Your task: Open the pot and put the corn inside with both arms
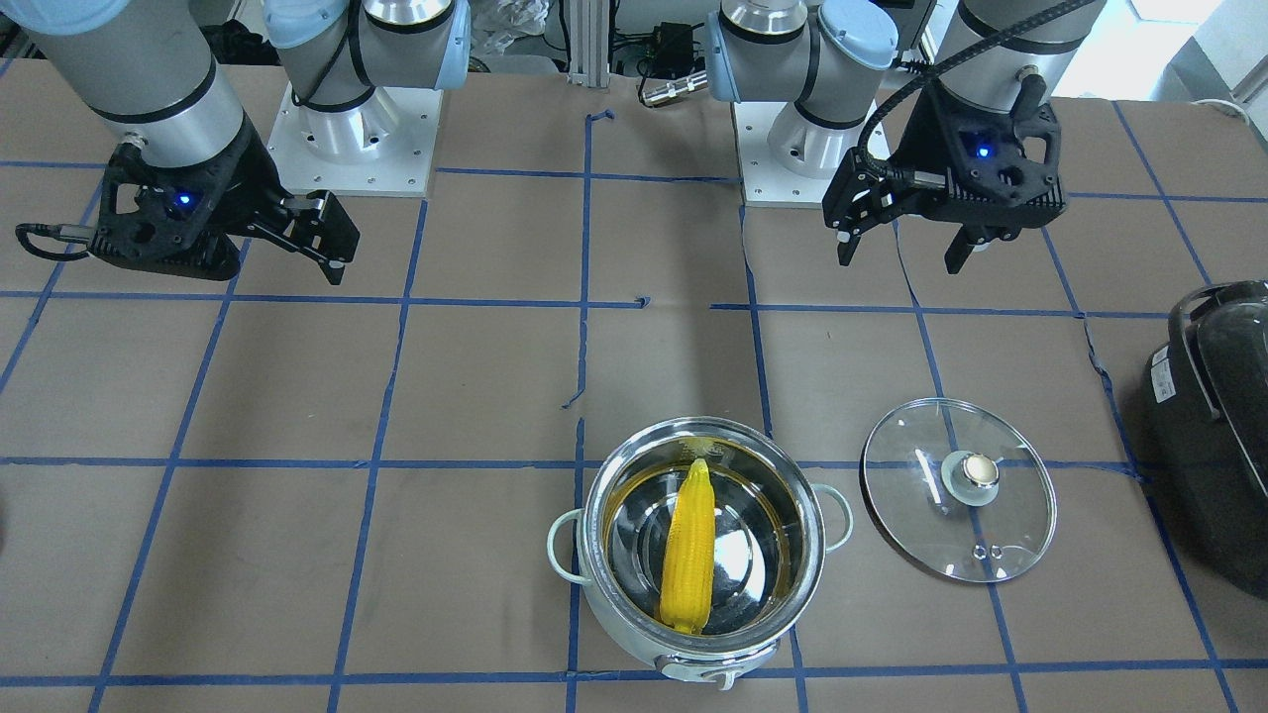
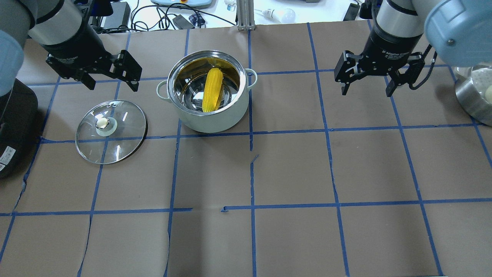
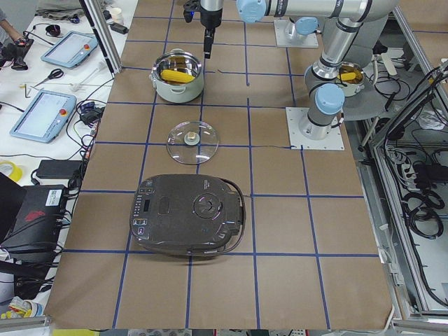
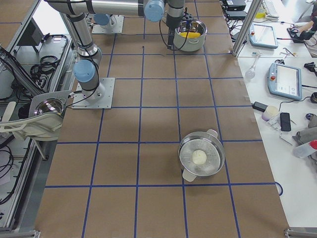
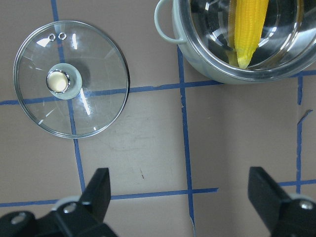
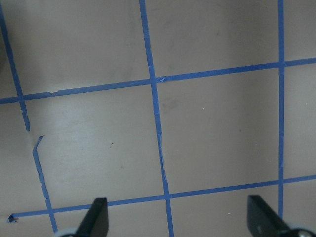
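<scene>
The pot (image 2: 215, 121) stood uncovered in the upper middle of the overhead view, on a table (image 2: 292, 169) covered with brown paper and ruled into squares by blue tape (image 2: 330, 165). The corn (image 2: 212, 90) lay inside the pot, slanted across the shiny bottom, with one end propped against the inner wall and its yellow reflected in the steel. The lid (image 2: 115, 142) lay flat on the paper just beside the pot, toward the left of that view, knob upward, apart from the pot and touching neither arm. The left gripper (image 2: 112, 82) hung in the air at the upper left of the overhead view, above the paper between lid and pot. Its jaws were spread wide with nothing between them; its wrist camera looked straight down on the lid and the pot's rim, the two fingers far apart at the bottom of the frame. The right gripper (image 2: 366, 91) hung at the upper right, well apart from the pot, over bare paper and tape, jaws likewise spread and holding nothing. A black appliance (image 2: 11, 127) sat at the left edge of the overhead view, near the lid. In the right side view a steel pan (image 4: 218, 171) with a pale round lump in it stood low in the frame, far from the pot.
</scene>
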You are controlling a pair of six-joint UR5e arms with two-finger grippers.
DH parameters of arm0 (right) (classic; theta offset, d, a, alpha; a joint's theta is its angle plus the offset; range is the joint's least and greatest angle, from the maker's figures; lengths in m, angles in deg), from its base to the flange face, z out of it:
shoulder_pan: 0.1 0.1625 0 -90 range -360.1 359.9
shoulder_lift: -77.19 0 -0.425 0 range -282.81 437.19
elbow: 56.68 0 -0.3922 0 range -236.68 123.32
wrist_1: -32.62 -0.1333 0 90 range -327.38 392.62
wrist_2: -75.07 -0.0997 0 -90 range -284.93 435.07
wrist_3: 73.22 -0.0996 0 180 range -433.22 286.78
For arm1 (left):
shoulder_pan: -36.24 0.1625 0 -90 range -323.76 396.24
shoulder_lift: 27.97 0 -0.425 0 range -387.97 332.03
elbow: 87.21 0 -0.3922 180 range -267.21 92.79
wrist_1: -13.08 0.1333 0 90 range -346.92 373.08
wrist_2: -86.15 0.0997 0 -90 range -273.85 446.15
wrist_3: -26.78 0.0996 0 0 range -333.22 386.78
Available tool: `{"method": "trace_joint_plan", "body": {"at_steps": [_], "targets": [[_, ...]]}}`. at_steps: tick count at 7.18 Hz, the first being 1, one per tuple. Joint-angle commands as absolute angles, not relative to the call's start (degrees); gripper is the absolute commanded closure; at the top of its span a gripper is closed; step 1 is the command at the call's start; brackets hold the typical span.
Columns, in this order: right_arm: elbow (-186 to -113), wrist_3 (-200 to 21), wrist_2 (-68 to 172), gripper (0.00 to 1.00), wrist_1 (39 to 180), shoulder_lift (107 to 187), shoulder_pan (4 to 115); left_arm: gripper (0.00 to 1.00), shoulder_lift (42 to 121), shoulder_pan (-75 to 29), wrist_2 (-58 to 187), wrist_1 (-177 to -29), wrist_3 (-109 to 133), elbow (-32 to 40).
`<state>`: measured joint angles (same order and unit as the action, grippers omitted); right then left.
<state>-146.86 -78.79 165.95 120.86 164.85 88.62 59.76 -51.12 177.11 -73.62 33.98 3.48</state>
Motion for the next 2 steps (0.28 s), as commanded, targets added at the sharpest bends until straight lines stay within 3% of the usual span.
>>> {"method": "trace_joint_plan", "body": {"at_steps": [1, 2], "targets": [[-146.9, -79.2, 165.9, 0.00, 120.9, 164.9, 88.6, 0.00, 59.6, -51.0, 177.3, -74.4, 34.2, 3.2], [-146.6, -79.2, 165.9, 0.00, 120.8, 165.1, 88.6, 0.00, 59.6, -51.1, 177.2, -74.5, 34.2, 3.5]]}}
